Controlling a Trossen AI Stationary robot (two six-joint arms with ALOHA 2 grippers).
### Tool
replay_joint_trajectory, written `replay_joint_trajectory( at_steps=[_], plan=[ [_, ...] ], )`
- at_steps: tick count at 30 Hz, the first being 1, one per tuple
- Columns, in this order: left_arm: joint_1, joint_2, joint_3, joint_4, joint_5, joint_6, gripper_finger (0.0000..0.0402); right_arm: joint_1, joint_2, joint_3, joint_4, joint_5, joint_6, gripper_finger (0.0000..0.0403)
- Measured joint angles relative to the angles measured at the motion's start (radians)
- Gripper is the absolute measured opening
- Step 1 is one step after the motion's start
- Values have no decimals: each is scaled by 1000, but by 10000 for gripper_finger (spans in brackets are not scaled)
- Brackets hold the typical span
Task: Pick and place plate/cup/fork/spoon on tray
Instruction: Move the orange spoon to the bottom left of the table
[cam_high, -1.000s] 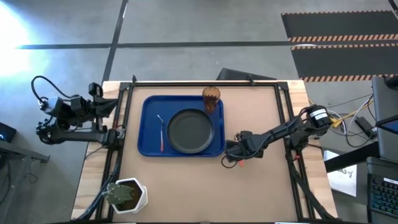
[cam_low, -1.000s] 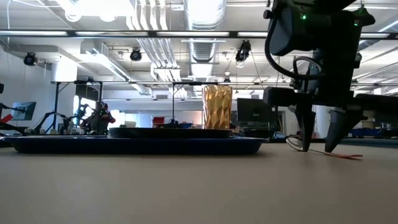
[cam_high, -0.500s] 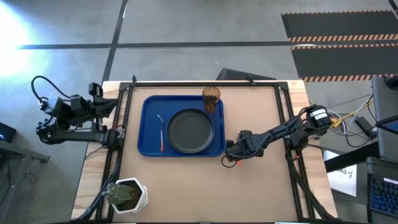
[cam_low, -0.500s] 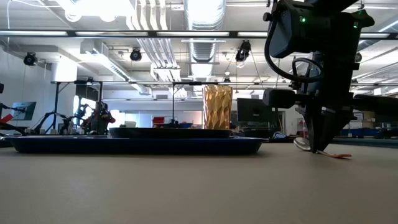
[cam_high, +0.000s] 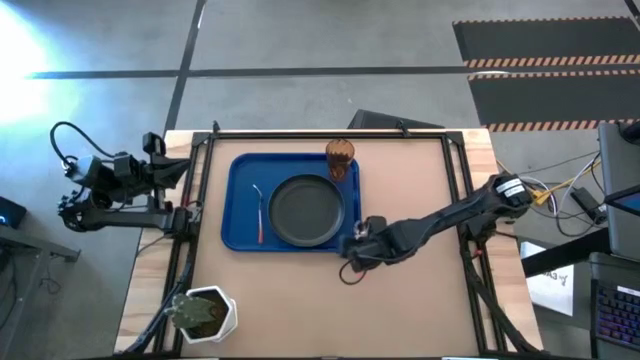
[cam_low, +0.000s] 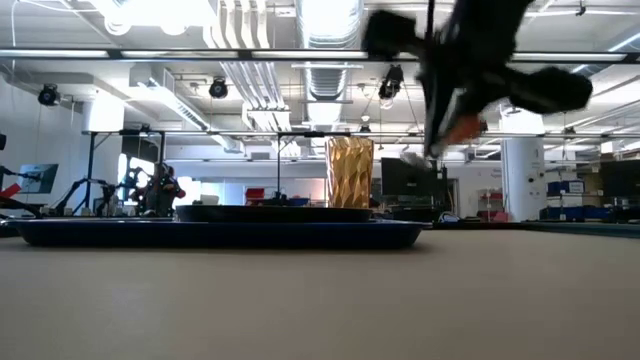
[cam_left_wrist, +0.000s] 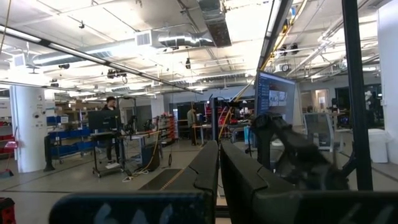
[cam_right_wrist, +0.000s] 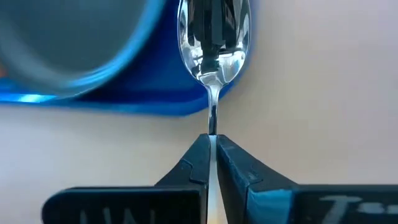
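Two arms: right one at work, left one waiting.
Right gripper (cam_high: 352, 262): low over the table just off the tray's near right corner, fingers (cam_right_wrist: 198, 163) pinched tight on the spoon's thin metal neck.
Spoon: small spoon with a rounded silver bowl (cam_right_wrist: 214, 38) and orange handle (cam_low: 462, 128), lifted off the table, bowl hanging over the tray's rim.
Tray: large flat blue plastic rectangular tray (cam_high: 238, 200) with rounded corners, on the brown tabletop.
Plate: round dark grey-black plate (cam_high: 306, 211) lying in the tray's right half.
Cup: small amber ribbed tumbler (cam_high: 340, 157) upright in the tray's far right corner.
Fork: small orange-handled fork (cam_high: 260, 214) lying in the tray, left of the plate.
Left gripper (cam_left_wrist: 217, 163): parked beyond the table's left edge, fingers pressed together, holding nothing.
Plant: white pot with a green plant (cam_high: 203, 314) at the table's near left corner.
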Motion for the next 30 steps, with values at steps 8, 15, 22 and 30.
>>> replay_joint_trajectory(
  at_steps=[8,15,22,30],
  plan=[
    [0,0,0,-1,-5,4,0,62,158,236,27,89,23,9],
    [0,0,0,0,-13,8,0,65,419,522,47,-20,-4,9],
    [0,0,0,0,-18,9,0,65,649,782,47,-123,-5,8],
    [0,0,0,-11,-17,9,0,61,774,887,36,-219,4,8]
  ],
)
